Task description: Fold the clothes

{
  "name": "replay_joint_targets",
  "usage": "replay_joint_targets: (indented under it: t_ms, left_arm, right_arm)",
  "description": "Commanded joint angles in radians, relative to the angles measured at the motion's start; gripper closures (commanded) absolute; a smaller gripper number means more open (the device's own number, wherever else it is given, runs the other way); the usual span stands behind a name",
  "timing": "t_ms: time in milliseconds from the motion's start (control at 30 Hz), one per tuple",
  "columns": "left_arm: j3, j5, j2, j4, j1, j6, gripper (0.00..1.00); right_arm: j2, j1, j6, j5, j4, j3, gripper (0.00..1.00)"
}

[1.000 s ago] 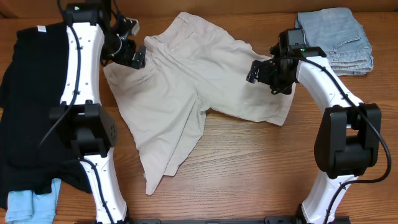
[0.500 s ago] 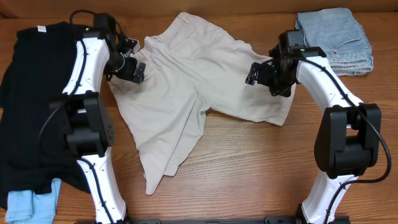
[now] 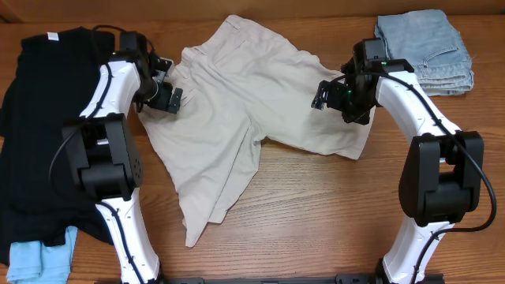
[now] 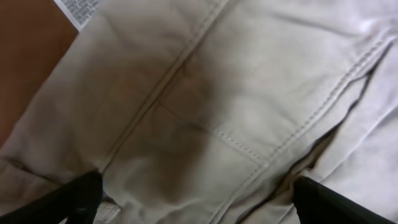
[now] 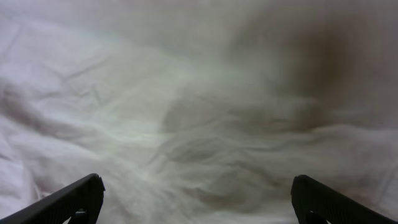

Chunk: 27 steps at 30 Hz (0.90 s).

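Note:
The beige khaki shorts [image 3: 237,102] lie spread flat across the middle of the wooden table, waistband at the far side, one leg pointing to the front. My left gripper [image 3: 168,96] is open, low over the shorts' left edge; the left wrist view shows seams and a stitched pocket [image 4: 211,118] between its fingers [image 4: 193,196], with a white label [image 4: 78,9] at the top left. My right gripper [image 3: 325,93] is open over the shorts' right leg; the right wrist view shows only wrinkled beige cloth [image 5: 186,124] between its fingers [image 5: 196,199].
A large black T-shirt [image 3: 35,126] lies along the left side of the table. A folded light-blue denim garment [image 3: 426,51] sits at the far right. A light-blue cloth [image 3: 39,260] is at the front left corner. Bare wood [image 3: 316,213] shows in front.
My left gripper has moved down and slightly toward the front along the shorts' left edge. The right gripper has hardly moved.

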Motion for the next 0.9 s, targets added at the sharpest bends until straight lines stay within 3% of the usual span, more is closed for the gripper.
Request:
replay_joint_targets:
  t_ms: [0,200,300,533,733,867]
  left_arm:
    - [-0.061,-0.145,0.011,-0.109,0.026,-0.161,0.0]
    - [-0.061,-0.25,0.011,-0.206,0.058,-0.25,0.0]
    - [-0.035,-0.226,0.006,-0.221,0.064,-0.281,0.0]
    - [0.26,-0.187,-0.08,-0.38,0.014,-0.286,0.0]
    - [0.558,-0.014,-0.174,-0.471,0.001,-0.297,0.0]
    - [0.696,0.022,-0.245,-0.499,0.003,-0.297,0.0]
  right_arm:
    - [-0.021,-0.002,-0.007,-0.008,-0.009,0.018,0.0]
    - [-0.022,-0.002,-0.03,-0.009,-0.017,0.018,0.0]
    - [-0.045,-0.002,-0.031,-0.011,-0.021,0.034,0.0]
    - [-0.241,0.03,-0.086,-0.062,-0.121,0.072,0.0]
    - [-0.32,0.215,-0.108,-0.068,-0.247,0.066,0.0]
    - [-0.318,0.387,-0.032,-0.064,-0.219,-0.014,0.0]
